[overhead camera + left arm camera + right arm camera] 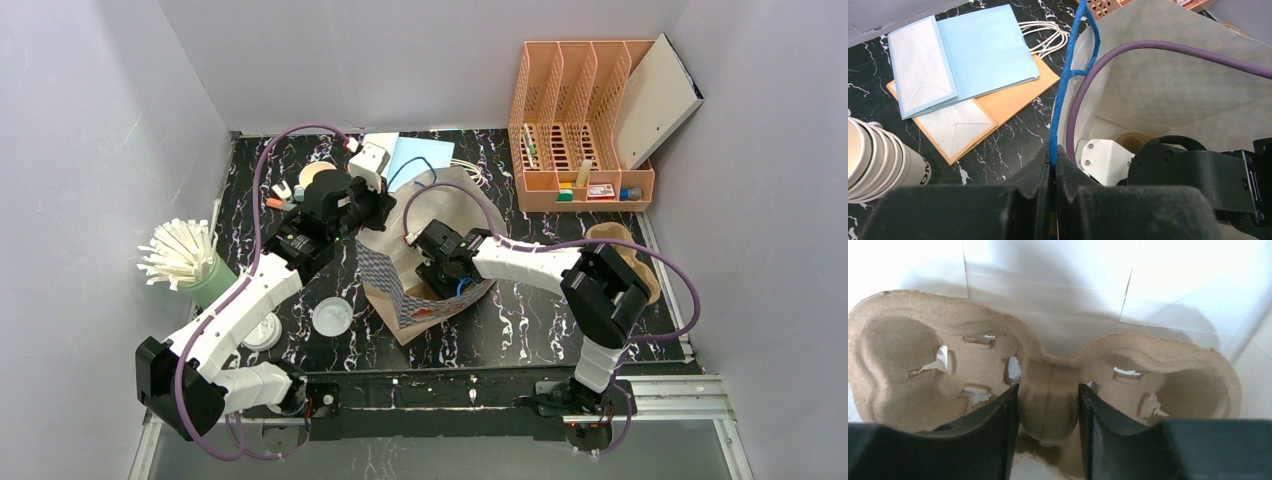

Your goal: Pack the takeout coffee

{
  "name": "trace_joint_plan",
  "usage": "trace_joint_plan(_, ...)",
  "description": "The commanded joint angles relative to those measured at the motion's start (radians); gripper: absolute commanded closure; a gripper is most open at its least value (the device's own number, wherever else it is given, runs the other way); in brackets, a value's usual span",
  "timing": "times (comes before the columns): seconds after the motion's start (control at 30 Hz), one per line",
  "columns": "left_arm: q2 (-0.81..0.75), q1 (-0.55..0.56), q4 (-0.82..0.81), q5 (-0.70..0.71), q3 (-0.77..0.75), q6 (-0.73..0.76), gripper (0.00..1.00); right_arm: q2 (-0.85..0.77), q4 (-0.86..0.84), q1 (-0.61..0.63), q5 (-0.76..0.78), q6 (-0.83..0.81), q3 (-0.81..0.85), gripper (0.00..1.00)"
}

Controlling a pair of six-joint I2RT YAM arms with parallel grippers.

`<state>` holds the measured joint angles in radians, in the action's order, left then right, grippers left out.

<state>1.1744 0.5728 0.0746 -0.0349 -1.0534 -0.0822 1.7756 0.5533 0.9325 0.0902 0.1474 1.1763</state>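
The paper bag (385, 285) stands open on the tabletop (520, 310). The left end effector (1053, 162) is pressed together on its blue handle (1066, 80). Inside the bag, the right end effector (1048, 397) pinches a pulp cup carrier (1168, 375) by its middle ridge, long axis crosswise to the jaws (both pockets look empty). The coffee cups themselves show in the left wrist view.

Cup carrier (1158, 385) btm edge hidden behind R pincer (1048, 407).
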Motion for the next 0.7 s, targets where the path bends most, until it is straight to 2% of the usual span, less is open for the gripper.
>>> trace_joint_plan(0.0, -0.038, 0.001, -0.03, -0.001, 0.003, 0.001, 1.0, 0.03, 0.046, 0.002, 0.017, 0.017, -0.004, 0.44)
trace_joint_plan(0.07, -0.036, 0.001, -0.029, -0.007, -0.001, 0.001, 1.0, -0.005, 0.074, 0.002, 0.02, 0.018, 0.029, 0.32)
trace_joint_plan(0.17, -0.035, 0.001, -0.03, -0.016, -0.003, -0.009, 1.0, -0.049, 0.119, 0.001, 0.027, 0.017, 0.084, 0.04)
trace_joint_plan(0.67, -0.014, 0.002, -0.003, -0.06, -0.024, -0.024, 1.0, -0.188, 0.251, 0.002, 0.043, 0.001, 0.323, 0.02)
